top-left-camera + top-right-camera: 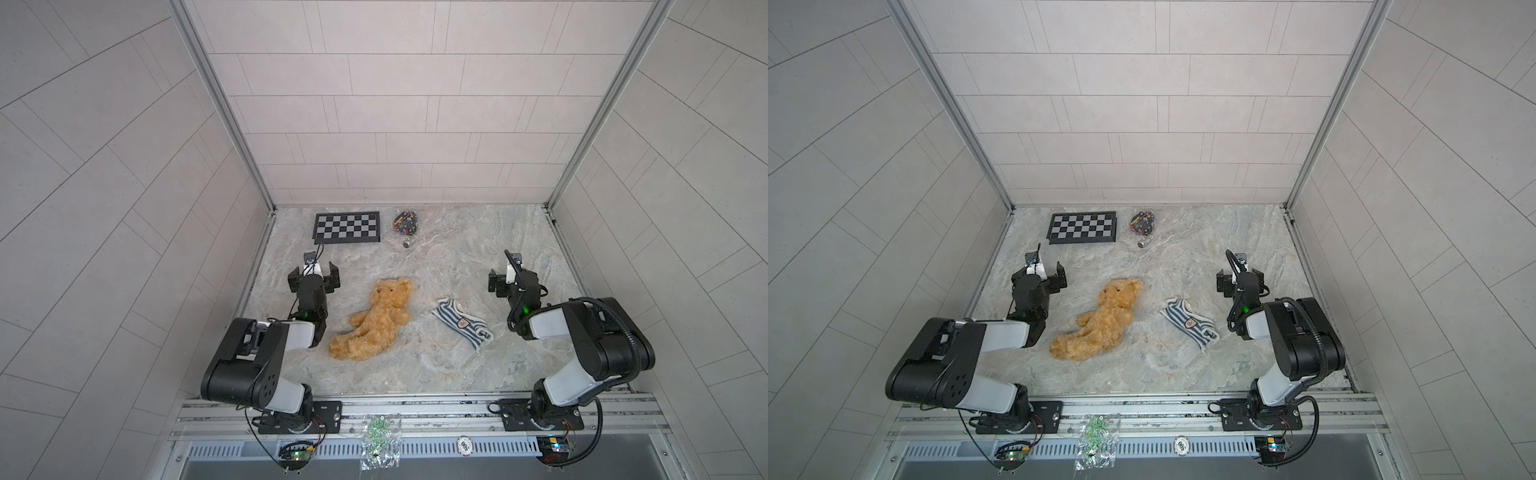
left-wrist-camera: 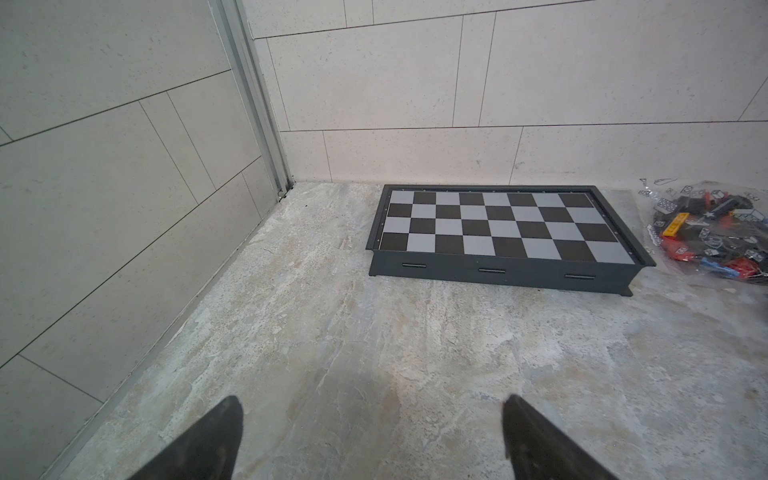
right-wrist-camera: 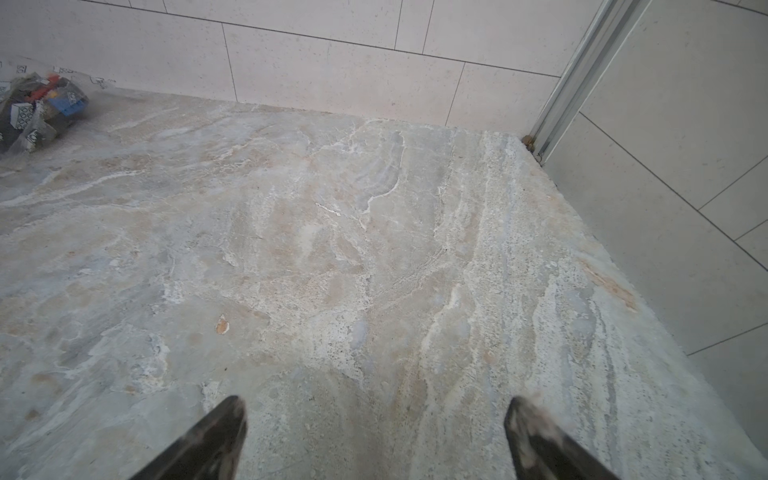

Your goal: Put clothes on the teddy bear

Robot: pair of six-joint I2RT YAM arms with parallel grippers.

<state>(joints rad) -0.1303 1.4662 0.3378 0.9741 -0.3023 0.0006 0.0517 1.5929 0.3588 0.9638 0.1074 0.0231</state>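
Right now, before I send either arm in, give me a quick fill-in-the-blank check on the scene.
1. The striped shirt lies apart from the teddy bear, nearer the ____ arm.
2. The left gripper and the right gripper both stand ____, holding nothing.
3. The chessboard sits by the back wall, on the ____ arm's side.
Missing words: right; open; left.

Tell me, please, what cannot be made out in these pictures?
The teddy bear and the striped shirt: outside both wrist views.
The chest patch on the shirt, top views: too small to read.
The bag of toy bricks: cut off by the frame edge in both wrist views.
The small grey object beside that bag, top views: too small to identify.
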